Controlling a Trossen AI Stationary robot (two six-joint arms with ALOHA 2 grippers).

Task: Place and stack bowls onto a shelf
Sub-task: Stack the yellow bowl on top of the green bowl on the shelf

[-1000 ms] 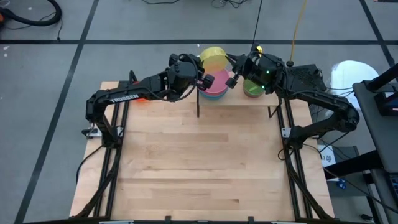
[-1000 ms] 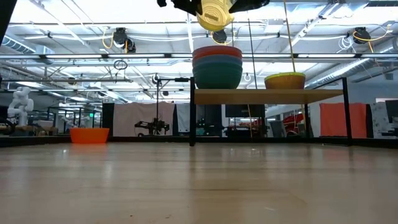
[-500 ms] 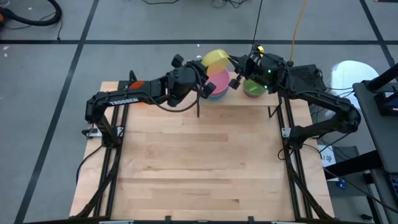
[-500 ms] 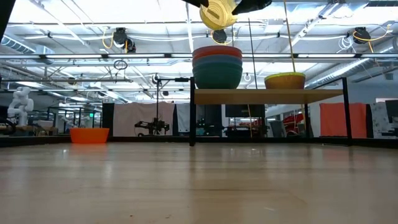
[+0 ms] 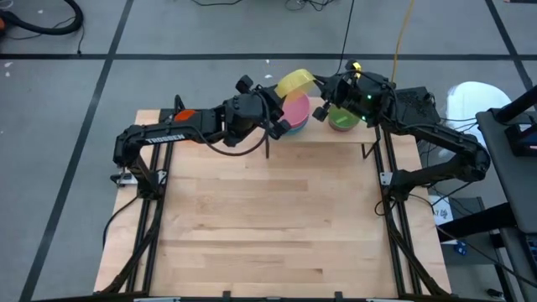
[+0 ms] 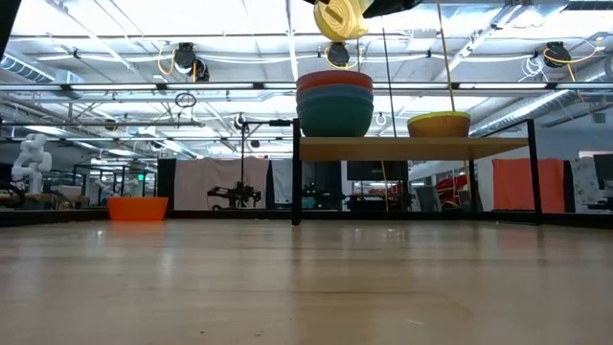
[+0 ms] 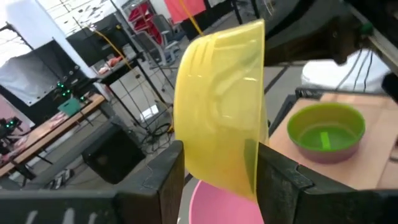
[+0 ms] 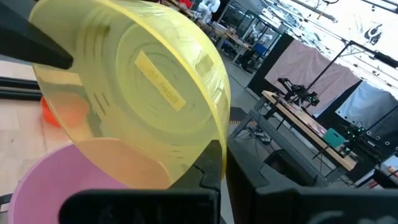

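The yellow bowl (image 5: pixel 295 82) hangs tilted on edge in the air between the two grippers, above the pink bowl (image 5: pixel 294 111) that tops a stack on the shelf (image 6: pixel 412 148). The right gripper (image 5: pixel 323 105) pinches the yellow bowl's rim with its fingers pressed together on it, as the right wrist view shows. The left gripper (image 5: pixel 275 117) sits on the bowl's other side with its fingers (image 7: pixel 168 180) spread apart, one on each side of the bowl's wall; whether they touch it cannot be made out. Judging by what is on the shelf, the task is well along: beneath the yellow bowl stands a stack with pink on top and what look like red, blue and teal in the low view, and just beyond the right gripper a green bowl (image 5: pixel 342 118) rests in another bowl of unclear colour. The orange bowl (image 6: pixel 137 207) sits on the table, well away behind the left arm. The yellow and orange bowls remain to be stacked. The shelf board is partly covered by the arms from above.
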